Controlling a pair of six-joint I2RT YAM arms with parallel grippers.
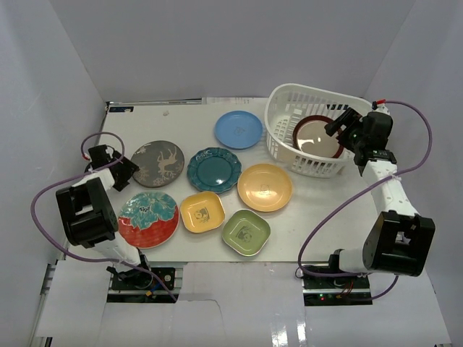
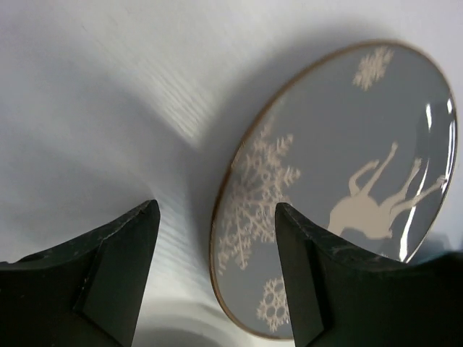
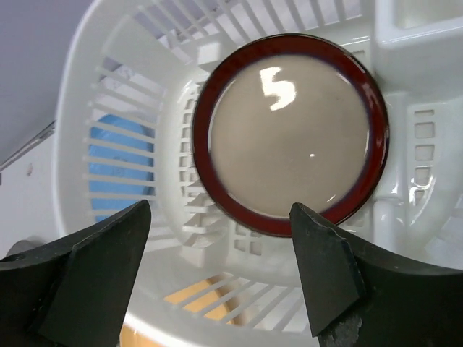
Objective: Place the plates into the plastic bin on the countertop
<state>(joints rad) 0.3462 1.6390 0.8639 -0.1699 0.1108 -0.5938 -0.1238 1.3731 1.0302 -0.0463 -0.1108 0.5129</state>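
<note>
A maroon-rimmed plate (image 1: 317,137) (image 3: 289,134) lies inside the white plastic bin (image 1: 282,108) (image 3: 94,87) at the back right of the countertop (image 1: 325,210). My right gripper (image 1: 334,126) (image 3: 218,210) hangs open just above it, holding nothing. On the left, my left gripper (image 1: 130,170) (image 2: 217,210) is open, its fingers straddling the near rim of the grey patterned plate (image 1: 158,163) (image 2: 340,188). Light blue (image 1: 238,129), teal (image 1: 213,169), orange (image 1: 265,186), yellow (image 1: 202,212), green (image 1: 246,232) and red flowered (image 1: 148,218) plates lie on the countertop.
Pale grey walls enclose the countertop on three sides. Purple cables loop beside each arm (image 1: 43,195) (image 1: 423,137). Through the bin's slots, the right wrist view shows the blue plate (image 3: 119,166) and the orange plate (image 3: 195,293).
</note>
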